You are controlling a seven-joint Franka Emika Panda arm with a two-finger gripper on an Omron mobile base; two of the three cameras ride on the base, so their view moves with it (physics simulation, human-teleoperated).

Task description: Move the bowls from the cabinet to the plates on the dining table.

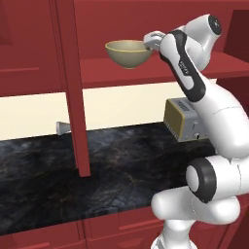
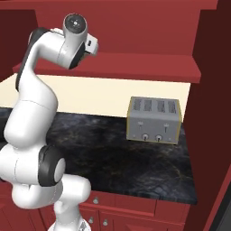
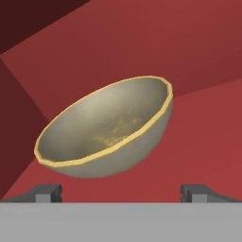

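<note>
Olive-tan round bowl with golden rim (image 1: 128, 52) sits on red cabinet shelf (image 1: 146, 70). Gripper (image 3: 121, 193) faces it, jaws wide, empty. Reach step; next: advance, straddle rim, close.

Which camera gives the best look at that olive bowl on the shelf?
The hand view: the olive bowl sits large and central there, golden rim and inside plain. The left base view shows it small on the red shelf, side-on, beside the open gripper.

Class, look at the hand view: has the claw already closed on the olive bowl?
No. The claw stands wide open, its two fingertips apart at either side and short of the olive bowl on the red shelf.
</note>
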